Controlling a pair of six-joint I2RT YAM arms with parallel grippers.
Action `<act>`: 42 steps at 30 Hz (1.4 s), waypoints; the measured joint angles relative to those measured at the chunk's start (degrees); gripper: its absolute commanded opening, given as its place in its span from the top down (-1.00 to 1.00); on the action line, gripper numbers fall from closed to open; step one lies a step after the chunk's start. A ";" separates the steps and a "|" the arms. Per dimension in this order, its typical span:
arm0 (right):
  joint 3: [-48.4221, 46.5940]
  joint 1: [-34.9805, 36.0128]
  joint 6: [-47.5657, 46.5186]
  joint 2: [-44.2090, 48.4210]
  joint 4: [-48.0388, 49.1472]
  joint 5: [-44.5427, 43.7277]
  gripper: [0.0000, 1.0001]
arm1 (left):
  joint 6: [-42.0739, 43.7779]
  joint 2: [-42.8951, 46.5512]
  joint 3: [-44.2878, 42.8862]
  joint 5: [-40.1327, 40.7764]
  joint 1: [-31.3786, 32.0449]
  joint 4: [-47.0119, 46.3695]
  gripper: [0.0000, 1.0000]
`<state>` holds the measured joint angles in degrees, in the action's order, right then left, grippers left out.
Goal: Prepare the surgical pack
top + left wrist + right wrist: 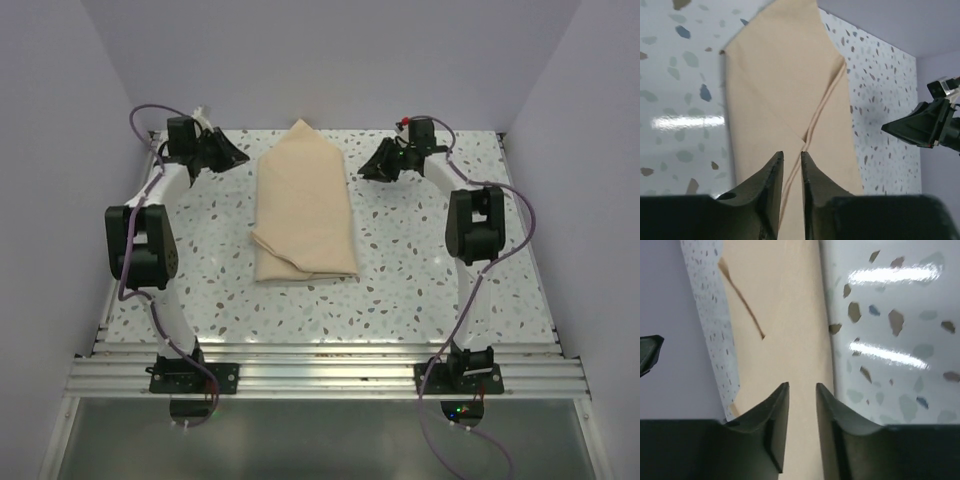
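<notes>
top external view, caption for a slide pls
Folded tan fabric sheet on the speckled table, left arm and right arm flanking its far end, jaws empty.

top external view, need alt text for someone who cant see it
A folded tan fabric sheet lies in the middle of a speckled table. The left gripper and right gripper flank its far end, pointing toward it, neither touching it.

Speckled white tabletop (400, 270) between plain lilac walls (330, 60)
</notes>
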<state>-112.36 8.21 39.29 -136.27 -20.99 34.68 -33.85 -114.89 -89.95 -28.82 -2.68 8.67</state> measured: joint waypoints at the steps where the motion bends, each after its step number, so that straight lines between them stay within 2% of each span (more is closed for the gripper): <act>1: 2.71 -0.15 -0.22 2.54 0.07 0.83 0.60 | -0.20 1.20 1.55 -1.55 0.17 -0.81 0.66; 2: 5.16 -0.17 -0.55 4.90 0.44 1.84 0.83 | -0.22 2.21 3.28 -3.34 0.44 -1.20 0.78; 5: 8.87 0.57 -1.18 8.50 1.36 5.44 1.00 | -0.07 2.45 8.22 -6.95 1.86 -1.46 0.86; 9: 13.27 2.78 -1.16 8.63 3.26 8.59 1.00 | -0.13 1.92 16.37 -9.42 4.02 -0.20 0.88; 12: 15.43 4.31 -1.16 7.61 3.39 9.92 1.00 | -0.17 1.01 18.64 -10.34 4.63 0.85 0.90; 18: 19.43 5.60 -1.27 5.79 4.55 10.32 1.00 | -0.02 -2.01 18.03 -10.62 4.35 1.66 0.92; 23: 19.82 5.05 -0.90 1.97 6.67 12.11 1.00 | -0.57 -4.15 17.68 -11.41 4.04 1.29 0.93; 30: 19.71 4.79 -0.98 1.66 7.30 12.96 1.00 | -0.83 -4.79 17.42 -11.91 2.25 1.64 0.94; 32: 19.69 4.79 -1.22 1.66 7.30 13.00 1.00 | -0.42 -4.79 17.40 -11.93 1.22 1.99 0.92; 35: 18.67 4.76 -1.95 1.66 6.71 12.52 1.00 | 0.63 -4.81 16.09 -11.56 0.26 3.56 0.79; 37: 16.72 4.74 -2.25 1.62 5.92 10.84 0.78 | 1.27 -4.81 13.64 -10.73 0.11 4.70 0.58; 41: 10.73 4.37 -1.18 1.18 6.43 6.29 0.40 | 1.84 -7.08 3.26 -8.87 0.07 5.18 0.34; 42: 8.59 4.13 -0.74 0.68 6.80 5.22 0.20 | 1.53 -8.11 0.26 -8.44 0.07 4.37 0.28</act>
<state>-103.77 12.34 38.54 -135.59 -14.20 39.90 -32.32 -123.00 -89.69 -37.26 -2.61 13.04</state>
